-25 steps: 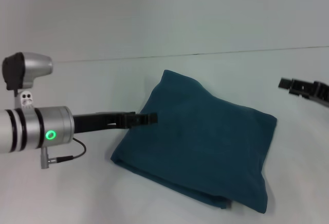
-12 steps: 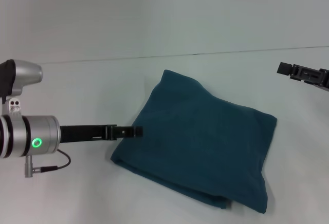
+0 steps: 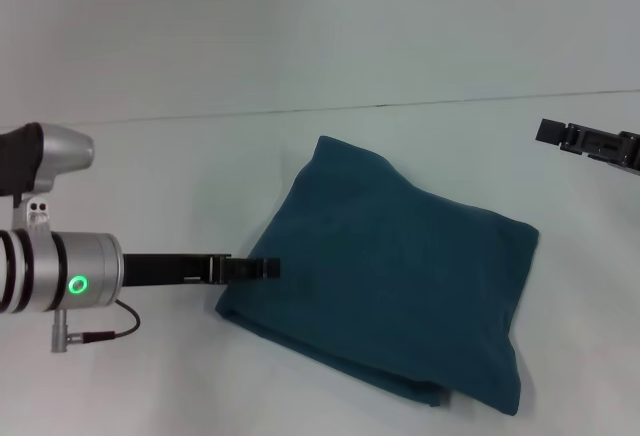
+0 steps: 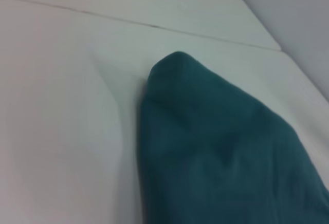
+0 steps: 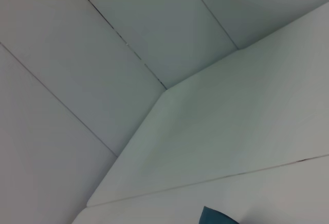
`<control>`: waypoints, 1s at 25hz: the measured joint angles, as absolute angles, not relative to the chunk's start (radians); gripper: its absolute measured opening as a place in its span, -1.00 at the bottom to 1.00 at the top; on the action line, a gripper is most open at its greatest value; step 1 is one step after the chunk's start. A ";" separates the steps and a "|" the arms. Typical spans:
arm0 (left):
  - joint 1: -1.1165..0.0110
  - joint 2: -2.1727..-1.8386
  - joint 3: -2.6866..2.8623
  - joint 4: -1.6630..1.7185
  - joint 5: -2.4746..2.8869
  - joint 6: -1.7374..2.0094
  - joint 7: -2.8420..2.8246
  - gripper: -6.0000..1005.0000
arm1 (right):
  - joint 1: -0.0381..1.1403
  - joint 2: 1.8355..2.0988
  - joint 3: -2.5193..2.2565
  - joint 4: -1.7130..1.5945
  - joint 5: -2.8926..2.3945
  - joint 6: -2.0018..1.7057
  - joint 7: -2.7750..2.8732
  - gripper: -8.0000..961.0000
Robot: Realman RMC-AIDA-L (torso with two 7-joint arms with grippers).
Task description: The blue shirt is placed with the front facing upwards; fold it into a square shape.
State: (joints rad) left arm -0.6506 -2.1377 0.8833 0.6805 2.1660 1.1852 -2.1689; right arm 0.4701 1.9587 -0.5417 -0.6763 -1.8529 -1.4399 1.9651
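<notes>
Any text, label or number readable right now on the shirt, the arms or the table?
None can be read.
The blue shirt lies folded on the table, showing plain cloth only; no lettering or neck label is in view.
The left gripper and right gripper carry no legible marking.

A white table (image 3: 420, 146) filled the scene, its surface plain and matte. A thin dark seam (image 3: 350, 107) crossed it from left to right in the far part. In the right wrist view, pale wall panels (image 5: 128, 23) rose beyond the table's far edge, split by thin dark joints that ran slantwise.
</notes>
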 joint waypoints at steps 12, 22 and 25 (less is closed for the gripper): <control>-0.644 -2.142 0.883 0.677 2.211 1.148 -2.169 0.62 | 0.471 1.959 -0.546 -0.672 -1.855 -1.446 1.966 0.89; -0.643 -2.143 0.888 0.673 2.220 1.162 -2.166 0.62 | 0.472 1.959 -0.546 -0.675 -1.855 -1.446 1.973 0.89; -0.643 -2.143 0.889 0.675 2.222 1.164 -2.166 0.62 | 0.472 1.959 -0.546 -0.675 -1.854 -1.445 1.975 0.89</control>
State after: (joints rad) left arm -0.6428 -2.1432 0.8891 0.6753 2.2217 1.1642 -2.1660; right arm 0.4720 1.9587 -0.5461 -0.6753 -1.8542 -1.4453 1.9746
